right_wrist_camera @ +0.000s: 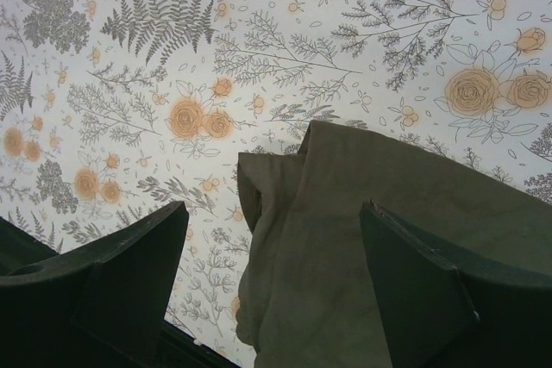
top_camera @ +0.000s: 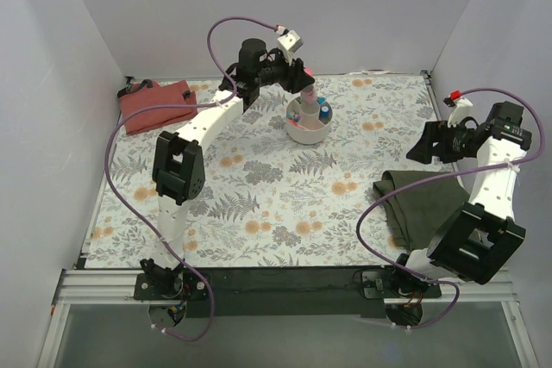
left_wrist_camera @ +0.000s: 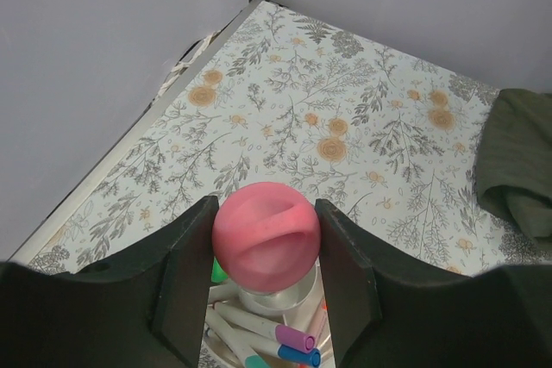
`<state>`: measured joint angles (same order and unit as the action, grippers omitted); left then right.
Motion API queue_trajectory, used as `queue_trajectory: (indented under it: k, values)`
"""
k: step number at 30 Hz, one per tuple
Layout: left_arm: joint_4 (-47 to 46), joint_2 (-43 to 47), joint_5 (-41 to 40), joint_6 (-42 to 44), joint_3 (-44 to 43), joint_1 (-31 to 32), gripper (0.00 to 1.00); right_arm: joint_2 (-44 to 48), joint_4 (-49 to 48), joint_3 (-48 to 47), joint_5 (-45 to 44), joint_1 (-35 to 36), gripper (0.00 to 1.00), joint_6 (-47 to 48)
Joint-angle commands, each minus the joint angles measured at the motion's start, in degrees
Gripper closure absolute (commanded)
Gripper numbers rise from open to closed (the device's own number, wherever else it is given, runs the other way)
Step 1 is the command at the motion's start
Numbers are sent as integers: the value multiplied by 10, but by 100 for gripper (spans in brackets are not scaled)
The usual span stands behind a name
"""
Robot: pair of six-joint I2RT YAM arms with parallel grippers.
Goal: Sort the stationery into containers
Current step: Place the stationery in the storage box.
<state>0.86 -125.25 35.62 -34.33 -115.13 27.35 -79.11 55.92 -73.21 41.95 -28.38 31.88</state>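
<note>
My left gripper (top_camera: 306, 84) is shut on the pink tube (left_wrist_camera: 266, 234) and holds it upright over the round white tub (top_camera: 308, 123). In the left wrist view the tube's round pink end fills the gap between my fingers (left_wrist_camera: 185, 277), with white pens (left_wrist_camera: 259, 329) with purple, blue and teal caps lying in the tub below. The tub also holds small blue and pink items in the top view. The flat red pouch (top_camera: 155, 106) lies at the far left. My right gripper (right_wrist_camera: 272, 286) is open and empty, above a folded olive cloth (right_wrist_camera: 362, 247).
The olive cloth (top_camera: 423, 200) lies at the right of the floral table cover (top_camera: 259, 187). White walls enclose the table on three sides. Purple cables loop above both arms.
</note>
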Motion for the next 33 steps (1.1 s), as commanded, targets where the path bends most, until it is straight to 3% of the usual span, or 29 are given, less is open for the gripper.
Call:
queue_trajectory:
  k: [1, 32, 33]
  values:
    - [-11, 8, 14, -4, -27, 16, 100, 1, -9, 0, 11, 2, 10, 5]
    - [36, -6, -42, 67, 38, 23, 100, -13, -19, 8, 9, 2, 10, 6]
    - [36, -6, -44, 68, 39, 24, 92, -15, -20, 7, 8, 2, 10, 6]
